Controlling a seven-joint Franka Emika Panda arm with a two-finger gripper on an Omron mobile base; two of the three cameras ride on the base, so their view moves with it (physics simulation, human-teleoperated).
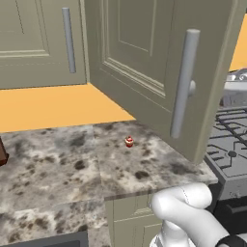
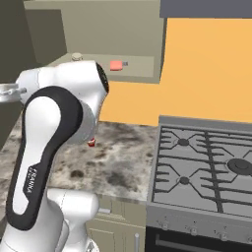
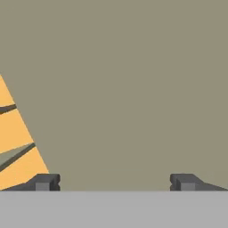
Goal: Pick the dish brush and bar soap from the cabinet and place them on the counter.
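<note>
one bar soap [image 2: 115, 65] lies flat on the shelf of the open cabinet [image 2: 133, 34], with a small grey thing just beside it, too small to tell what. one cream round knob [image 2: 76, 57] shows on the same shelf behind the arm's shoulder; it may be the dish brush head, but i cannot tell. one tiny red-and-white round object [image 1: 129, 141] sits on the counter [image 1: 58, 164], well below the shelf. two cabinet doors [image 1: 149, 62] show, each with one grey bar handle [image 1: 184, 84]; the nearer door is swung open. the gripper [image 3: 115, 181] faces a plain taupe surface, its two fingertips [image 3: 44, 182] spread wide with nothing between them. one stove [image 2: 206, 167] stands to the right of the counter, before an orange wall [image 2: 211, 69].
</note>
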